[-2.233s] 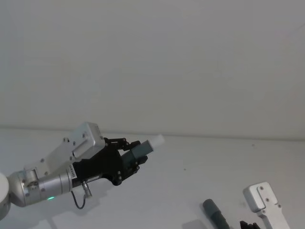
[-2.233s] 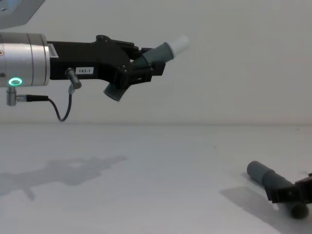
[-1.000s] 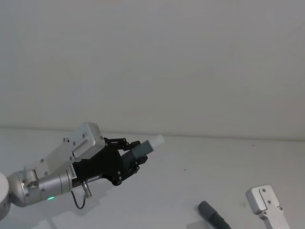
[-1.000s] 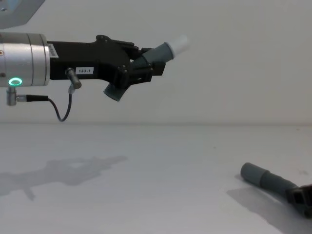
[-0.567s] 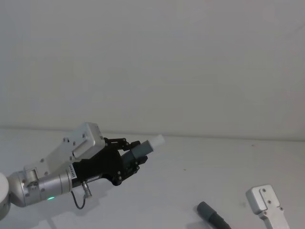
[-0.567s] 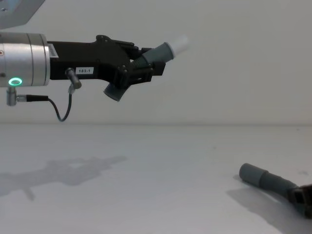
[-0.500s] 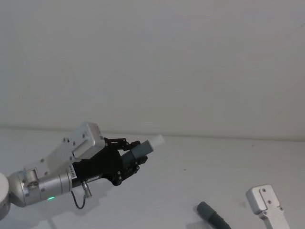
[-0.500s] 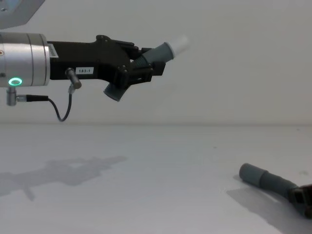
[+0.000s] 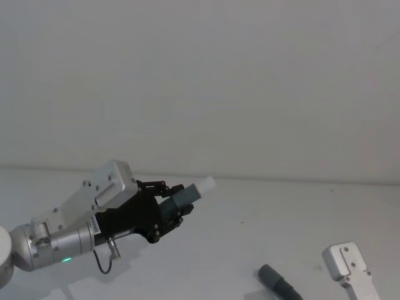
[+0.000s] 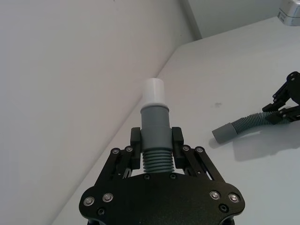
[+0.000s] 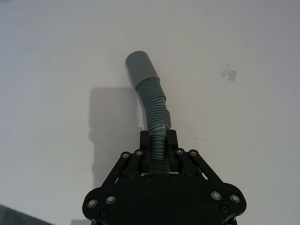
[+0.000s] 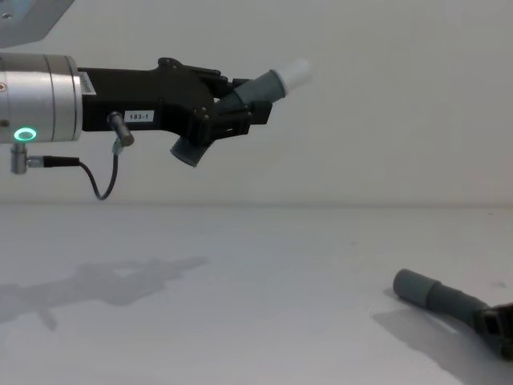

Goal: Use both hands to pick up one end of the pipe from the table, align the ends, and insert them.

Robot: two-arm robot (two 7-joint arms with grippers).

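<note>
My left gripper hangs well above the table, shut on the shorter grey corrugated pipe piece. Its white tip points up and toward the right. Low at the right, my right gripper is shut on the corrugated part of the longer pipe piece. That piece's smooth grey cuff points left, just above the table, with its shadow underneath. The two ends are far apart.
A plain white wall rises behind the white table. The left arm's silver wrist with green ring light and thin cable comes in from the left. The right arm's white housing sits at the lower right.
Over the last two seconds my right gripper shifted the longer piece, its cuff moving left and lying flatter. In the last half second nothing visibly moves. The left arm holds still.
</note>
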